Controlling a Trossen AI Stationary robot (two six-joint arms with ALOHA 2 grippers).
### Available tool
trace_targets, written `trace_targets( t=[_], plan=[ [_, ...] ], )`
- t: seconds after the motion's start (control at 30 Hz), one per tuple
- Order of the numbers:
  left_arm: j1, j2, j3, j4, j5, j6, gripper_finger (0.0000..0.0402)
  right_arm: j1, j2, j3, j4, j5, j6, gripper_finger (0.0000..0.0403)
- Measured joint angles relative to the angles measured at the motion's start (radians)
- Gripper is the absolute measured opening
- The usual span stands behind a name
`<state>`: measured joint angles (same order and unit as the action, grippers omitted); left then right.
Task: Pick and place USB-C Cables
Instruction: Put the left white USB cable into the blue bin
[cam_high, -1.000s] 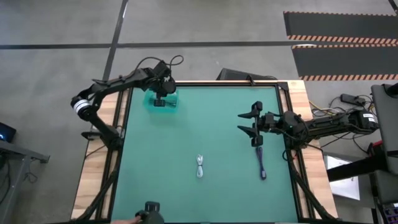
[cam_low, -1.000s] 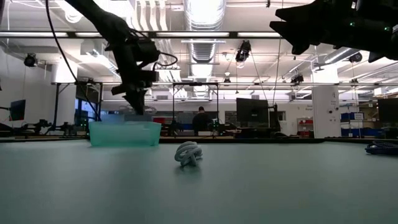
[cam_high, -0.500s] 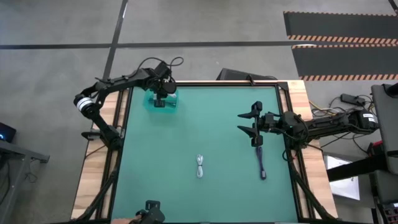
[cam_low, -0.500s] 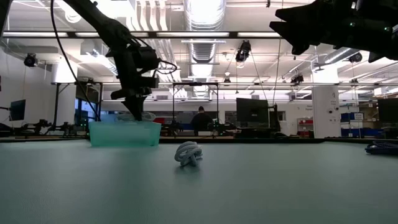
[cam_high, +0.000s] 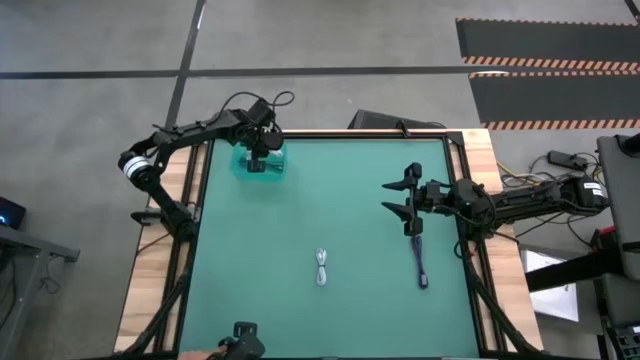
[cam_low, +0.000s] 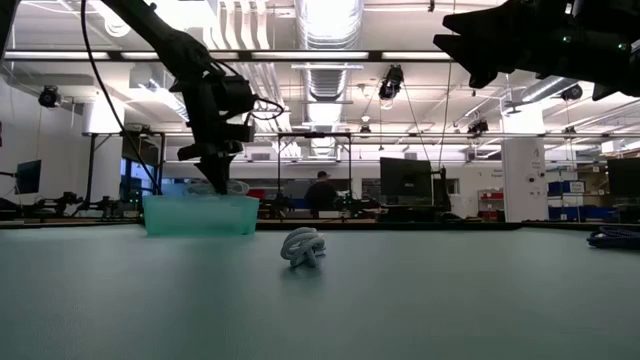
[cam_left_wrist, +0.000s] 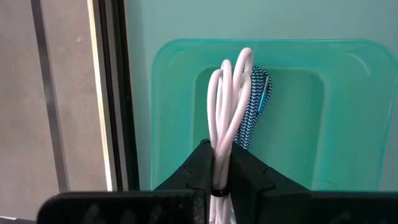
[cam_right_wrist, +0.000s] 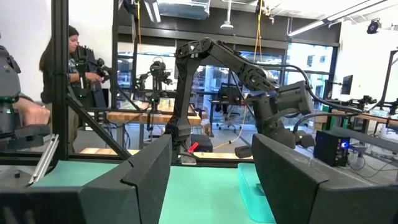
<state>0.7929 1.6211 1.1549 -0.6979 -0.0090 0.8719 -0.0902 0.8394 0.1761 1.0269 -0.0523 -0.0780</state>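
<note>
USB-C cables are the job here, and one white cable bundle is hanging pinched in the left end effector, directly over the teal bin at the far left corner of the green tabletop. A grey-teal braided cable is already lying inside that bin, showing just behind the white loops. The step in hand looks like the placing of this bundle: the fingers are closing tight on it, and the next move is calling for them to part so the loops are falling inside the walls, not over the rim (the bundle is dangling close to the bin's side nearest the tabletop's frame).

Two bundles are waiting on the tabletop: another white cable coiled near the middle toward the near edge, and a dark blue cable stretched out to the right. The right end effector is hovering above the tabletop just beyond that dark blue cable's far end, jaws standing wide and gripping nothing; it seems best placed to take that one.

Nothing is standing between either remaining bundle and the bin. In the room behind, a person is standing beyond the frame, well apart from the work.
</note>
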Motion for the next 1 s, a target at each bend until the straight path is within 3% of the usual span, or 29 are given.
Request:
trace_targets(
  t=[1.0],
  plan=[
    [0.000, 0.000, -0.127, 0.169, -0.019, 0.000, 0.0017, 0.000, 0.000, 0.000, -0.008, -0.008, 0.016, 0.0215]
  ],
)
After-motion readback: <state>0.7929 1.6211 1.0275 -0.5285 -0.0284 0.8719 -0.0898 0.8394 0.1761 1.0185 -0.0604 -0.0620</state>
